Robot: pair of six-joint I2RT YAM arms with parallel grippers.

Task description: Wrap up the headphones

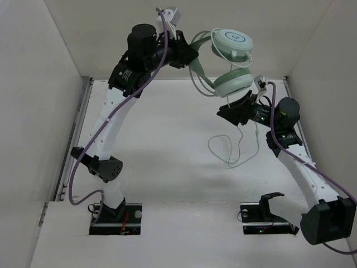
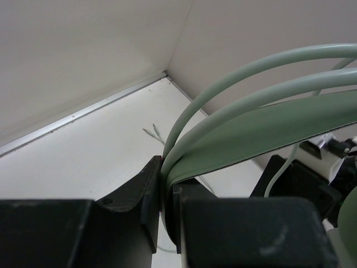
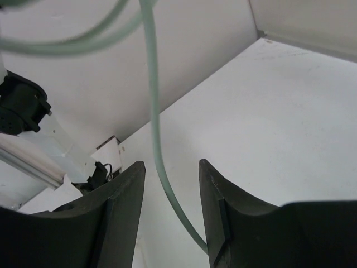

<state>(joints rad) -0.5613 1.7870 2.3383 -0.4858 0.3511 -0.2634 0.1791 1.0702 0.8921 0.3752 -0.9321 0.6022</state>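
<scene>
The mint-green headphones (image 1: 231,61) hang in the air at the back of the cell, two round cups one above the other. My left gripper (image 1: 192,56) is shut on the headband (image 2: 251,131), which arches up and right in the left wrist view. The thin whitish cable (image 1: 237,148) hangs from the upper cup and loops on the table. My right gripper (image 1: 231,111) is open just below the lower cup; the cable (image 3: 156,145) runs between its fingers (image 3: 120,195) and touches the right one low down. The forked cable end (image 2: 153,134) lies on the table.
White walls enclose the table on the left, back and right, with a metal rail (image 1: 78,134) along the left edge. Purple arm cables (image 1: 128,100) run along both arms. The arm bases (image 1: 114,212) sit at the near edge.
</scene>
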